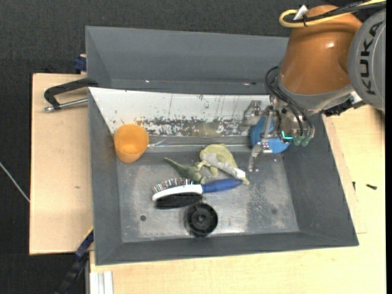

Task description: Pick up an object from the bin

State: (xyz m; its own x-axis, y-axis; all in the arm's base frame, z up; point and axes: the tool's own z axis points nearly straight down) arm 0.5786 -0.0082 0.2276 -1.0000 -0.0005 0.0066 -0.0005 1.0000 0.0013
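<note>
Camera view.
- My gripper [260, 155]: low at the right rear of the grey metal bin [309, 192]; whether spread or pressed together, I cannot tell.
- Pale yellow crumpled soft thing [218, 157]: just left of it, mid-bin.
- Green toy figure [184, 169], blue-handled brush with black head [187, 193], black round disc [201, 219]: clustered front of that.
- Orange plastic cup [130, 143]: left rear, well apart.

orange cup [130, 143]: back left, near wall | cream soft lump [219, 157]: middle | green toy figure [184, 168]: just beside lump's left | blue-handled brush [197, 190]: lying flat, just in front | black round disc [201, 218]: front middle
</note>
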